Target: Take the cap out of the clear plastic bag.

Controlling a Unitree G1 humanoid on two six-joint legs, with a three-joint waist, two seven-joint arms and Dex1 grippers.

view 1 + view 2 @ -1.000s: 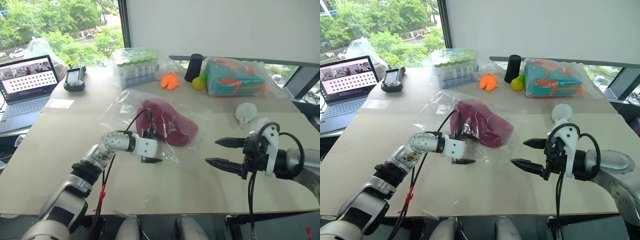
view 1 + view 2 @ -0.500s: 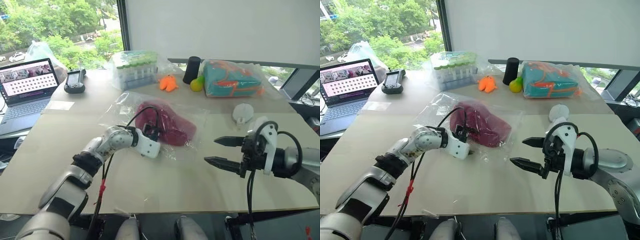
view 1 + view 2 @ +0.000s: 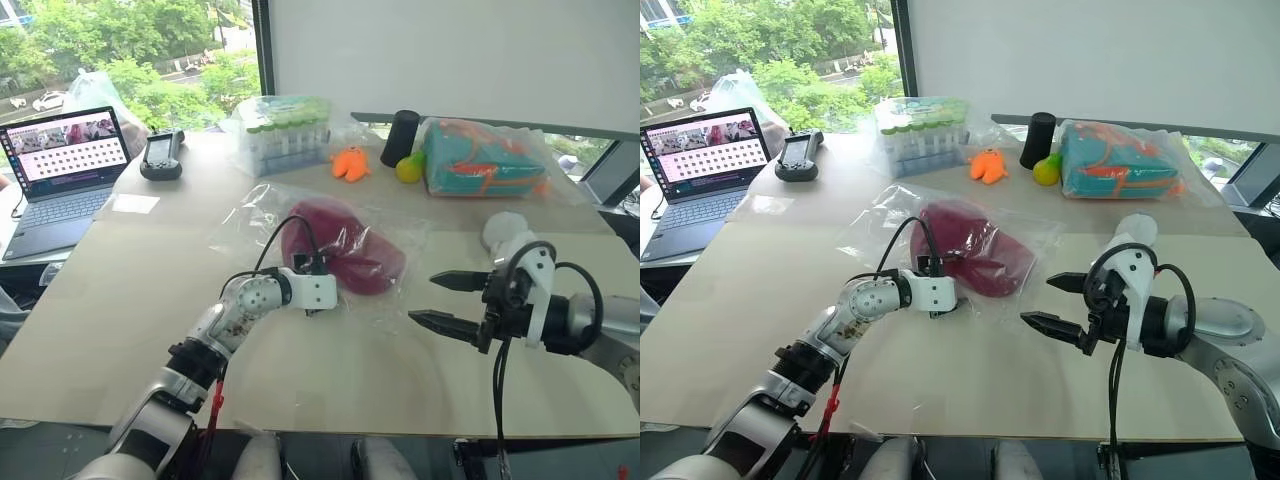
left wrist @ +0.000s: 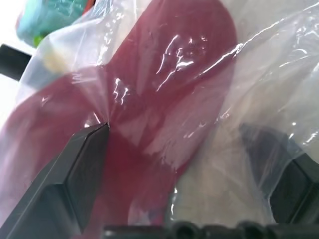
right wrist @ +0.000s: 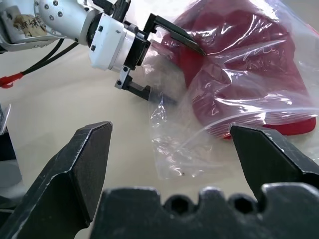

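Note:
The maroon cap (image 3: 340, 252) lies inside the clear plastic bag (image 3: 248, 212) in the middle of the table. My left gripper (image 5: 187, 75) is open at the bag's near edge. One finger (image 5: 177, 37) reaches over the plastic above the cap, and the other (image 5: 149, 93) lies low at the bag's crinkled edge. In the left wrist view the cap's brim (image 4: 199, 55) shows under the plastic between the two fingers, and one finger (image 4: 284, 169) shows through the film. My right gripper (image 3: 422, 300) hovers open to the right of the bag, holding nothing.
Along the far side stand a tube rack in a bag (image 3: 285, 135), an orange toy (image 3: 350, 163), a black cylinder (image 3: 403, 137), a yellow-green ball (image 3: 408, 168) and a bagged teal box (image 3: 480, 160). A white pouch (image 3: 505, 230) lies right, a laptop (image 3: 60, 165) and black handset (image 3: 160, 158) left.
My left gripper has turned and pushed toward the cap, from beside the bag's near edge to straddling it. The right arm has stayed put. The camera view has shifted a little.

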